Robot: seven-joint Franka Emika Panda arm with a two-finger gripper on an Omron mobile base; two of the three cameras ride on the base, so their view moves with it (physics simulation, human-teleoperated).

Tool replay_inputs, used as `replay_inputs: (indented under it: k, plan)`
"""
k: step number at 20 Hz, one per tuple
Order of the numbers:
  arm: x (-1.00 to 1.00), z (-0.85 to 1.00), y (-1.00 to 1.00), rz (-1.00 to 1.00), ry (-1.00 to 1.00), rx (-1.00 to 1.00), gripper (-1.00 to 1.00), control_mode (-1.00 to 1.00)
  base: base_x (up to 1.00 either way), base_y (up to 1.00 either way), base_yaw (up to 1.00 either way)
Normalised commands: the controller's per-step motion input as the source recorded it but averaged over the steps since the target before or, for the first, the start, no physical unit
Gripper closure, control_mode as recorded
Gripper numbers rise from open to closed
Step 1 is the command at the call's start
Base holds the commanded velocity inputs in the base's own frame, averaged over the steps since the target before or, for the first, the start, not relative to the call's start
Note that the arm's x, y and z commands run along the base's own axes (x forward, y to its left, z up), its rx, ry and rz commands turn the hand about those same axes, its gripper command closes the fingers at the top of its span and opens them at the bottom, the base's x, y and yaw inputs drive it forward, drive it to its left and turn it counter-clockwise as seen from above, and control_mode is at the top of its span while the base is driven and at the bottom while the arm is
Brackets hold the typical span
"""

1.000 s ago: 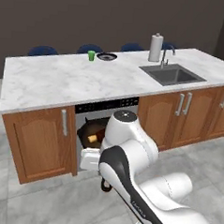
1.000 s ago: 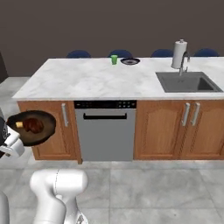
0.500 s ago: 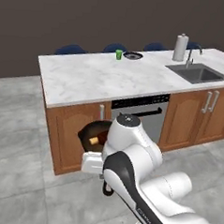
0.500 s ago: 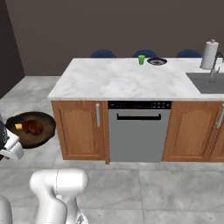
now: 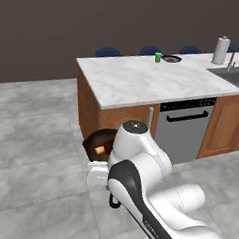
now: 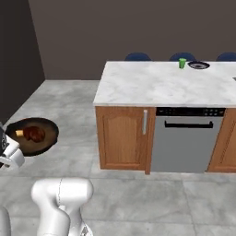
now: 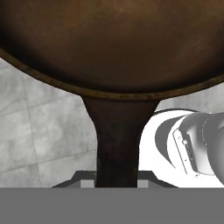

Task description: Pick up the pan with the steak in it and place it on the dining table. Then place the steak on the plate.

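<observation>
Well short of the dining table (image 6: 156, 85), high over the floor, we are carrying the pan (image 6: 32, 136) with our gripper (image 7: 117, 181) clamped tight on its handle; any tilt while travelling could spill the steak (image 6: 34, 133), lying just beyond the hand.

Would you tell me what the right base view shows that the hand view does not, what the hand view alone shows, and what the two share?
Right base view alone: the steak lying in the pan, the dining table with the plate and a green cup at its far edge, blue stools behind it, and a dishwasher under the top.

Hand view alone: the pan's handle running down into the shut gripper.

Both: the pan, carried above the grey tiled floor.
</observation>
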Motion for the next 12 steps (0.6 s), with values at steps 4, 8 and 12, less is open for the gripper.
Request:
replay_inputs:
  k: [4,8,12]
  plan:
    - [0.00,0.00,0.00,0.00,0.00,0.00,1.00,1.00,0.11,1.00,0.07]
    - [0.00,0.00,0.00,0.00,0.00,0.00,1.00,1.00,0.32,0.91,0.08]
    - [0.00,0.00,0.00,0.00,0.00,0.00,1.00,1.00,0.78,0.71,0.05]
